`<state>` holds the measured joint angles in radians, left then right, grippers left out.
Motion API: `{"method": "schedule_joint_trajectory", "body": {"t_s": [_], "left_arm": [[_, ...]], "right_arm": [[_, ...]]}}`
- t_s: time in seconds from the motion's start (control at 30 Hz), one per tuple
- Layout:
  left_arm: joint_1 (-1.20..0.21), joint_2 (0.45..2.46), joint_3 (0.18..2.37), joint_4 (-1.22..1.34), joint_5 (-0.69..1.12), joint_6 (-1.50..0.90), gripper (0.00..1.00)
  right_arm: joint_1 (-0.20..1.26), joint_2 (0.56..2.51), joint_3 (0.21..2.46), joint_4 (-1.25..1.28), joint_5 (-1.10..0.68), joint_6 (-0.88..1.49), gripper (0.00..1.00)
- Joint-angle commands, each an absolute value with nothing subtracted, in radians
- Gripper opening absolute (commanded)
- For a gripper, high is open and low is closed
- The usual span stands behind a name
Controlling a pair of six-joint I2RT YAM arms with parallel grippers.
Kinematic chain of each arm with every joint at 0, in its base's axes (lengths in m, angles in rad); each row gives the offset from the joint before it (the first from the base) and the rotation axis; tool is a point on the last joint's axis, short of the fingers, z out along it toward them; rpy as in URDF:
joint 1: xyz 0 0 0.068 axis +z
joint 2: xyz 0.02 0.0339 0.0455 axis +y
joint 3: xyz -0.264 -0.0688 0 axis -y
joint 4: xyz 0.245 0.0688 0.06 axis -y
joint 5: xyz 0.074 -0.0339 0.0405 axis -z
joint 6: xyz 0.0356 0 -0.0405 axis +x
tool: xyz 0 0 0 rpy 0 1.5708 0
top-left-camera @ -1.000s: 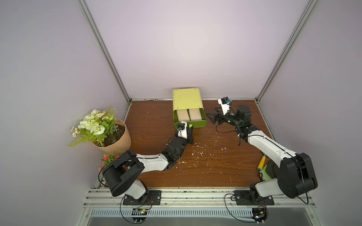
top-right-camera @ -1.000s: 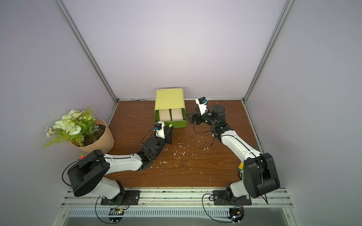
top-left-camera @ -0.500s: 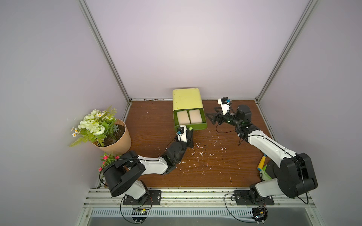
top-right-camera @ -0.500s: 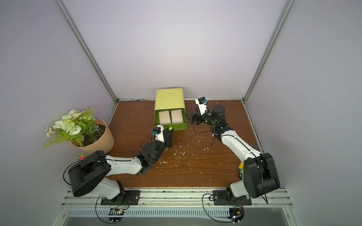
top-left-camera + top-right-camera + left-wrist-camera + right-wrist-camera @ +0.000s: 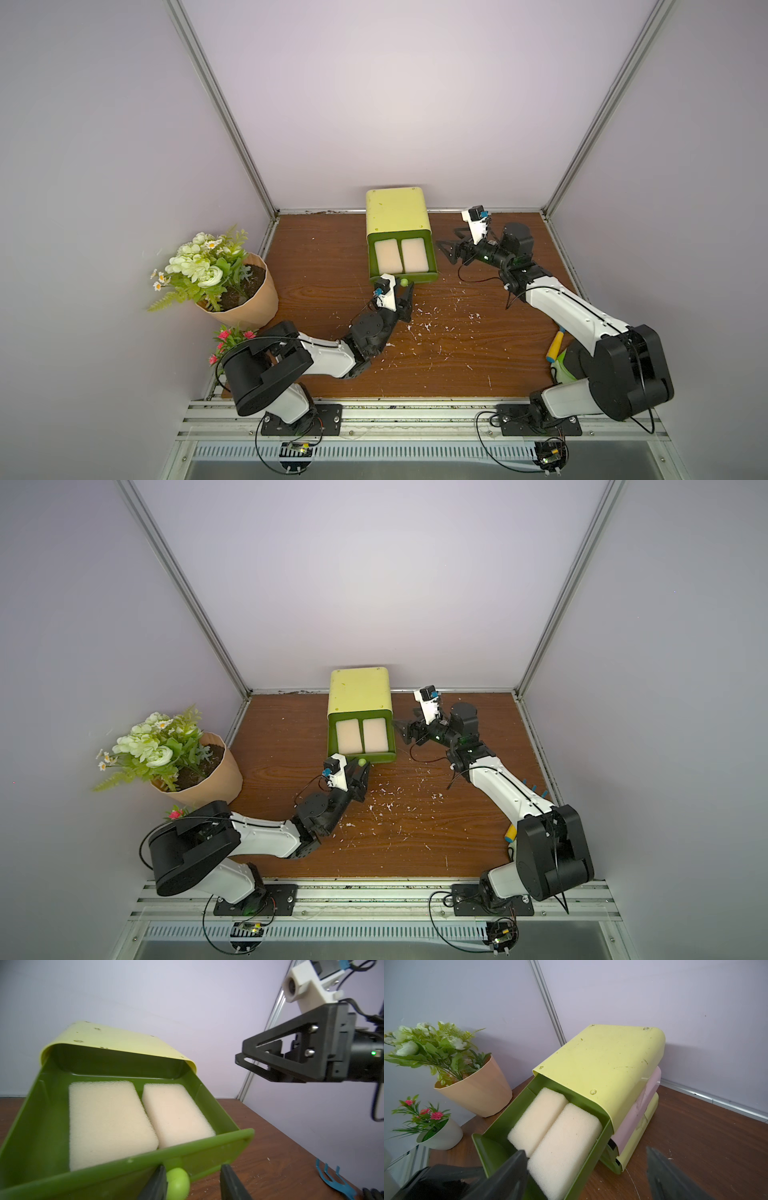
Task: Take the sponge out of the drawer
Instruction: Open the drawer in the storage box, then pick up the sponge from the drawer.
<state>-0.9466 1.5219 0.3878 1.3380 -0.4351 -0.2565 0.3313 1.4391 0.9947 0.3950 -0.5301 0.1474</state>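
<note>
**Top drawer open, sponges in place.** A pale yellow-green plastic drawer cabinet is shown standing on a brown wooden tabletop, close to the back wall. Its uppermost dark green plastic drawer is seen drawn out of the cabinet front, with most of its interior exposed.

Inside this drawer, a cream-coloured rectangular foam sponge and a second sponge of the same kind are laid flat, side by side with a narrow gap between their long edges. Neither is held or touched by an arm.

The left gripper is placed in front of the cabinet, at the round light green knob on the drawer front. Its jaws are parted. The knob lies between them, close against one finger and apart from the other, so nothing is pinched.

The right gripper is held beside the cabinet, just off the drawer's outer side wall and above the tabletop. Its jaws are spread wide and empty.

In the right wrist view a pink tier is visible beneath the cabinet's top shell. White crumbs are scattered on the tabletop in front of the cabinet.
</note>
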Motion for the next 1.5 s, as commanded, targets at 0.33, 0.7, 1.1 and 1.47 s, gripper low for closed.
{"method": "schedule_joint_trajectory", "body": {"t_s": [0.33,0.7,1.1,1.47], "left_arm": [[-0.963,1.431,0.339,1.414,-0.466,-0.232,0.72],[-0.966,1.219,0.362,1.202,-0.478,-0.161,0.8],[-0.861,1.105,0.648,0.665,-0.394,-0.126,0.79],[-0.808,1.299,0.957,0.293,-0.351,-0.185,0.73]], "right_arm": [[0.332,1.404,1.057,0.39,-0.553,0.172,0.92],[0.377,1.407,1.121,0.249,-0.488,0.135,0.92],[0.446,1.406,1.224,0.008,-0.328,0.078,0.91],[0.447,1.378,1.221,-0.02,-0.183,0.068,0.94]]}}
